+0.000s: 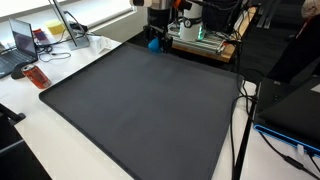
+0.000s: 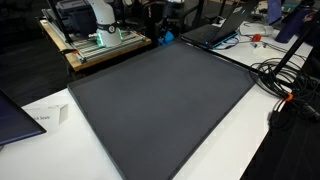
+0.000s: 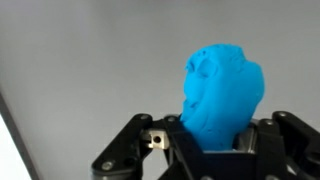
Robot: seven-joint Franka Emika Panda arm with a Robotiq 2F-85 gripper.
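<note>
Your gripper [image 1: 154, 36] hangs at twelve o'clock in an exterior view, jaws clamped on a blue lump [image 3: 222, 90].

Bright blue lump [image 3: 222, 95], one solid sky blue all over, no pattern on it, and the gripper [image 3: 218, 142] around it is matte black with a small silver glint. In an exterior view the mat [image 1: 140, 100] is plain dark grey and the table [image 1: 60, 135] around it is white. At nine o'clock of the mat there's an orange-red can [image 1: 37, 77]. At one o'clock, a green glow [image 1: 201, 34].
</note>
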